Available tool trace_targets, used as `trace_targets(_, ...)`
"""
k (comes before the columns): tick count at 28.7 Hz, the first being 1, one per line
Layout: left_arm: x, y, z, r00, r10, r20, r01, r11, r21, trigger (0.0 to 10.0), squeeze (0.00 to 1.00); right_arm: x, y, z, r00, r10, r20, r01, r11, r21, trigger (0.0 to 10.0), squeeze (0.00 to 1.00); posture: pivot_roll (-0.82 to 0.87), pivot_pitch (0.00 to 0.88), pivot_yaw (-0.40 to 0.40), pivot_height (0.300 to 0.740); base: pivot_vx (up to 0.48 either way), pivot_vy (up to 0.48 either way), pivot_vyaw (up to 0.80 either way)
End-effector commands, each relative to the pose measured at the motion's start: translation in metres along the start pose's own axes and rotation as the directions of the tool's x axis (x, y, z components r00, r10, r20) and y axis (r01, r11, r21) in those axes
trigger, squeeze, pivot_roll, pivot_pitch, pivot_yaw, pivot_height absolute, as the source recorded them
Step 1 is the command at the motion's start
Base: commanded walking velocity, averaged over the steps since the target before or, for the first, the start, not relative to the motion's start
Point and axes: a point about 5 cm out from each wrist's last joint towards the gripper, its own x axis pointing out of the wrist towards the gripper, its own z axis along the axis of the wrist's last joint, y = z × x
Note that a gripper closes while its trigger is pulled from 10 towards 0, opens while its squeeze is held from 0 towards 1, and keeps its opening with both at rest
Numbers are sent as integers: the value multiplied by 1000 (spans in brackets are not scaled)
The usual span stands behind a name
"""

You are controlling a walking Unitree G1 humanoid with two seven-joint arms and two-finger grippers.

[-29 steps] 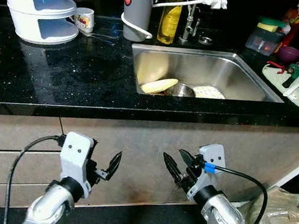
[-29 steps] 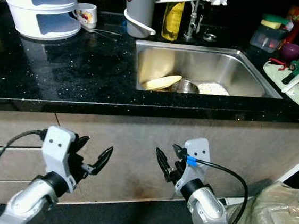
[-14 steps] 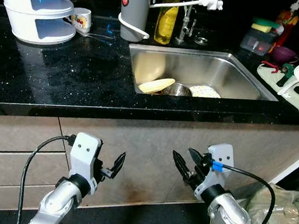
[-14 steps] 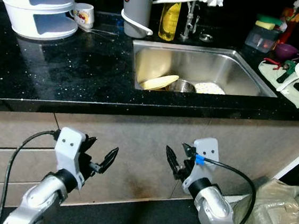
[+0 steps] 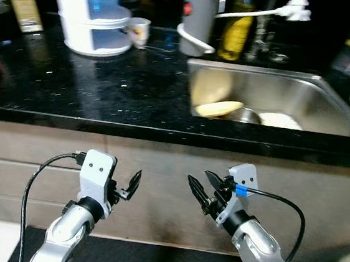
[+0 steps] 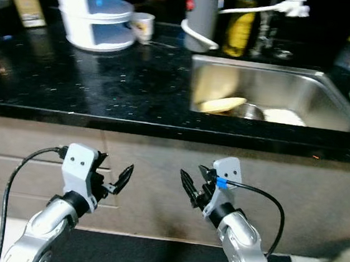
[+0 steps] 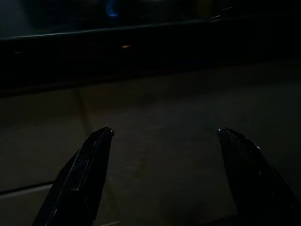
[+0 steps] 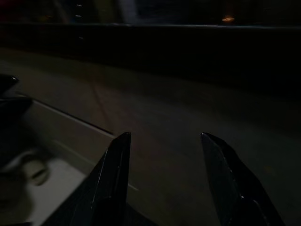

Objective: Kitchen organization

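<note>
**Stainless-steel sink with dishes: moving away, nothing in hand**

Stainless-steel sink basin is set into the black speckled stone counter, right of centre. In it: a pale yellow oval plate leaning against the left wall, a small round steel bowl touching it, and a white flat dish just beside the bowl.

Behind the sink: a grey upright jug with a white cord, a yellow bottle of liquid and a white tap arm. Far left of the counter: a white three-tier round container, with a small printed white mug just beside it and a yellow tin at the back.

Left gripper: low, in front of the beige cabinet front, well below the counter edge. Fingers spread wide, empty; the left wrist view confirms a broad gap facing the cabinet.

Right gripper: same height, near the left one. Fingers parted, empty; the right wrist view shows the two tips apart.

Judgement: this is the positioning step; no item is chosen or touched yet. Picture is slightly blurred.

Next move, as I judge it: keep moving left along the counter, away from the sink, with both arms still low. The leaning plate would need a grip on its rim.
</note>
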Motion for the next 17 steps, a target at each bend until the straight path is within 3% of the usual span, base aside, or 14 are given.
trace_targets(1, 2, -1, -2, 1000, 10, -6, -10, 1000, 12, 10000, 0, -1, -2, -2, 1000, 7, -2, -7, 999, 33, 10000, 0, -62, 0, -38, 740, 0, 0, 781)
trace_targets(8, 5, 0, 0, 1000, 11, 2, -11, 1000, 18, 10000, 0, -3, -2, 0, 1000, 24, 18, -25, 997, 68, 10000, 0, -67, 0, -25, 740, 0, 0, 777)
trace_targets(12, 7, -5, 3, 1000, -21, 14, 20, 998, 59, 10000, 0, -2, 4, 2, 993, 112, 38, -115, 989, 91, 10000, 0, -59, 0, -24, 740, 0, 0, 780)
trace_targets(17, 7, -4, 3, 1000, -13, 12, 12, 999, 44, 10000, 0, -4, 10, 1, 982, 182, 43, -186, 976, 110, 10000, 0, -56, 0, -23, 740, 0, 0, 776)
